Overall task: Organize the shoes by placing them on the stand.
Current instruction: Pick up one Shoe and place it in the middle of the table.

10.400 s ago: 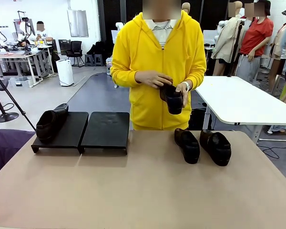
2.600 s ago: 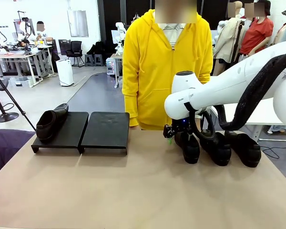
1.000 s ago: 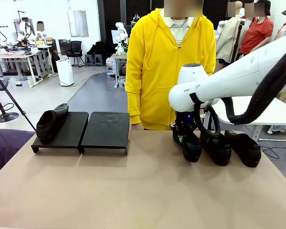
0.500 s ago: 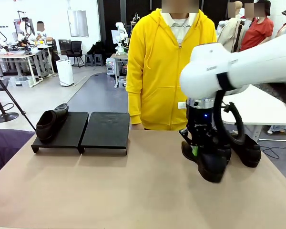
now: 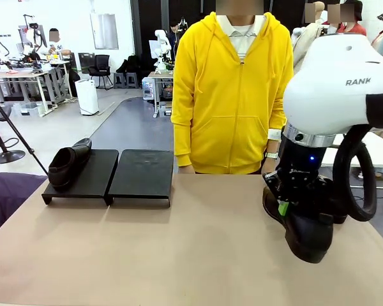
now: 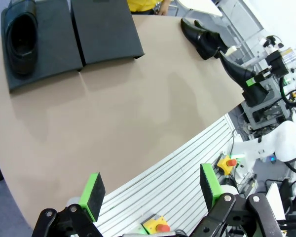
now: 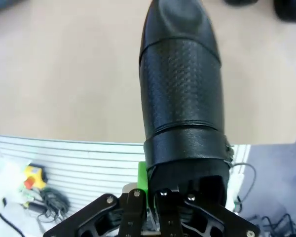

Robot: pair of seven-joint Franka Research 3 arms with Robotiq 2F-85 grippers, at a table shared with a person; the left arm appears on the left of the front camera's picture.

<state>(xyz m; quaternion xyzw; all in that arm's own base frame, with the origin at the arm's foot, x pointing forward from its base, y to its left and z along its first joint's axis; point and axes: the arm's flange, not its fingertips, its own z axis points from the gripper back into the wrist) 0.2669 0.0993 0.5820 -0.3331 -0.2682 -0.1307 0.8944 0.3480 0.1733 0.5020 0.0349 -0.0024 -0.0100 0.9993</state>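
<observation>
Black glossy leather sits between my right fingers. The right gripper [image 5: 286, 205] is clamped narrow on the heel end of the held shoe [image 5: 304, 228]. In the right wrist view one green pad [image 7: 142, 178] presses against the shoe's collar. The toe points toward the far edge. The shoe hangs tilted over the right part of the tan table [image 5: 166, 255], and I cannot tell for sure whether it clears the top.

The left gripper [image 6: 151, 185] has its jaws spread wide. It has nothing between the pads and touches nothing, and it hangs over the near edge of the table.

Shoes, count: four.
- One is in my right grip, as above.
- Two table shoes [image 6: 201, 37] lie just beside each other at the far right of the table. From the front my right arm mostly hides them.
- One racked shoe [image 5: 69, 162] lies lengthwise along the slope of the left panel, toward its left side.

The stand [image 5: 143, 171] is one unit, black, with two sloped panels side by side. It sits at the far left of the table, well apart from the held shoe.

One person [image 5: 233, 89] in a yellow hoodie stands at the far edge, between the stand and my right arm.
</observation>
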